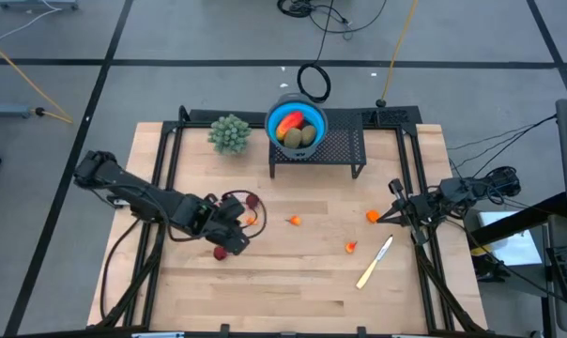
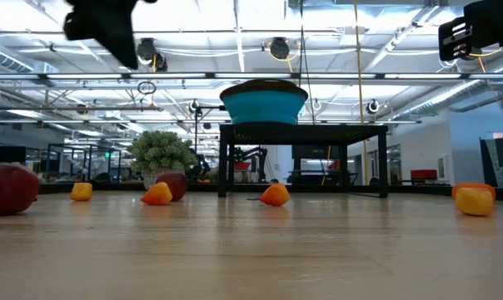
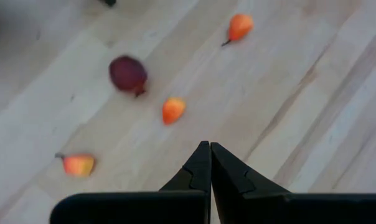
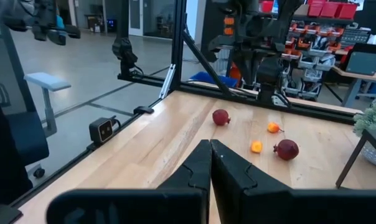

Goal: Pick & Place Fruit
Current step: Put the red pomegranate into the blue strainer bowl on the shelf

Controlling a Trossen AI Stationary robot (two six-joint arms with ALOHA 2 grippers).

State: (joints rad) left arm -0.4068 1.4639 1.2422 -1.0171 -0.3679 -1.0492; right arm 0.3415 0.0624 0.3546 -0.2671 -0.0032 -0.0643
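We find the left gripper (image 1: 235, 228) hovering over the wooden worktop (image 1: 293, 282) toward its left edge, jaws pinched fully together, gripping nothing. Dark red ball fruits (image 1: 221, 252) and small orange fruit bits (image 1: 294, 221) lie scattered mid-table (several pieces sit in the blue bowl (image 1: 297, 115) on the black rack at the back edge). The right gripper (image 1: 394, 212) waits at the right edge, closed, empty.
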